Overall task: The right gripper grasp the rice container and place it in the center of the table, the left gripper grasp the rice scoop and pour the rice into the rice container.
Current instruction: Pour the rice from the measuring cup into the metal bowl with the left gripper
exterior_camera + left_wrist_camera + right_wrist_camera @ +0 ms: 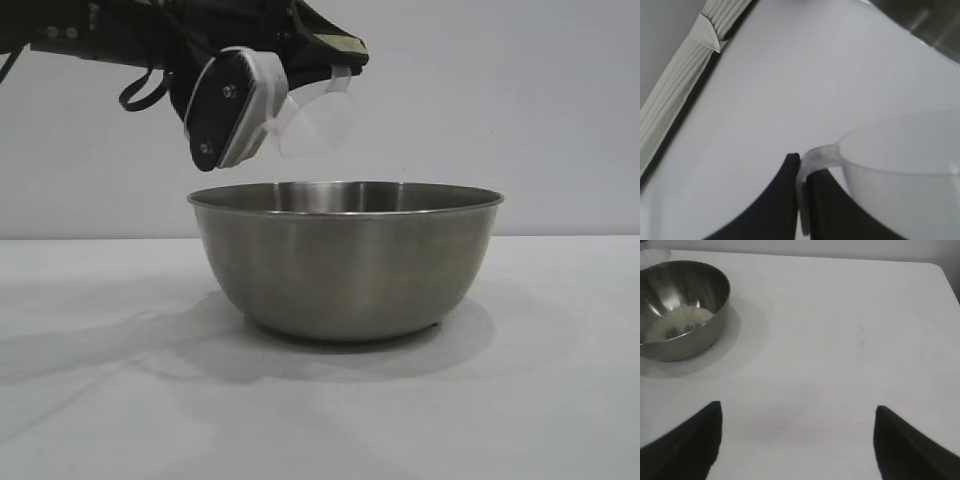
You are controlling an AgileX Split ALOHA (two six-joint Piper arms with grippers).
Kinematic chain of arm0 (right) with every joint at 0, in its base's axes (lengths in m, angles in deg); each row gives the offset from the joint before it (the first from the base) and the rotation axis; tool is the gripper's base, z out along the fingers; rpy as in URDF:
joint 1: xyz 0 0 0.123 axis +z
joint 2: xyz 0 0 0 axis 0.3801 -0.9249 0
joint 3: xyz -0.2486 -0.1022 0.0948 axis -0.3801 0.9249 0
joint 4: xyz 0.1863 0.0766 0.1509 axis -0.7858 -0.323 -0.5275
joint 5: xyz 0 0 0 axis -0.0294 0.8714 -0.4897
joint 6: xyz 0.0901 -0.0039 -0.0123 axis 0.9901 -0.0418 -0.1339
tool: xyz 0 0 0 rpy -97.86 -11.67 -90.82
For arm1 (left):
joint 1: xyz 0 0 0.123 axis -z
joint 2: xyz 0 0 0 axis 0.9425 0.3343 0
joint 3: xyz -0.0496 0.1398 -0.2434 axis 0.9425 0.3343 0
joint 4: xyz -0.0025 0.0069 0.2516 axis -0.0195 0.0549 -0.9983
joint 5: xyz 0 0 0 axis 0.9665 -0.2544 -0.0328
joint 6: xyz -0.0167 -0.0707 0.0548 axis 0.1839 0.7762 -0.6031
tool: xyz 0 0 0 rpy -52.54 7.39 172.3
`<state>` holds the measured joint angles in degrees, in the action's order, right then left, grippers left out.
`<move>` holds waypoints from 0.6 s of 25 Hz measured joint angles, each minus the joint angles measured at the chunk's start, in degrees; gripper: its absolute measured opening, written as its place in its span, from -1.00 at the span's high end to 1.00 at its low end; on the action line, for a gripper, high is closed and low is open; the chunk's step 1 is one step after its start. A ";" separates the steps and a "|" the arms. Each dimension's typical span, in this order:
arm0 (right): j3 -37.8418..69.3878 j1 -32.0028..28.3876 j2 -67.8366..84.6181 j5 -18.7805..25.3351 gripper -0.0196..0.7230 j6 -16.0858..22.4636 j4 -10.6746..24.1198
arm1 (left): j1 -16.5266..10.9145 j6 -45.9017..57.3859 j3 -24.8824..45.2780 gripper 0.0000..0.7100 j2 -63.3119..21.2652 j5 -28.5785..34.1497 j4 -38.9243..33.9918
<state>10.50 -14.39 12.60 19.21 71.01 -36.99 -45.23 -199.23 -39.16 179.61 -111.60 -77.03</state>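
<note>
Exterior view: the left gripper (262, 128) hangs above the rice container (345, 260), over its left rim, clamped on the rice scoop (315, 118), which is tipped on its side with its mouth toward the bowl. In the left wrist view the dark fingers (777, 200) pinch the scoop's loop handle (807, 172) between them. The rice container stands upright on the table (100, 400). In the right wrist view the rice (677, 324) lies as a pale heap in the bottom of the container. The right gripper (797, 440) is well apart from the container, over bare table, its fingers spread wide and holding nothing.
</note>
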 joint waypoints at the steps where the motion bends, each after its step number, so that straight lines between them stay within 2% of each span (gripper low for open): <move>1: 0.00 0.00 0.00 0.00 -0.58 0.00 0.00 | 0.00 0.00 0.00 1.00 0.00 0.00 -0.44; 15: 0.00 0.00 0.00 0.00 -0.58 0.00 0.00 | 0.00 0.00 0.00 1.00 0.00 0.00 -0.68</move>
<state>10.50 -14.39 12.60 19.21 71.01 -36.99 -45.23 -199.23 -39.16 179.61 -111.60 -77.71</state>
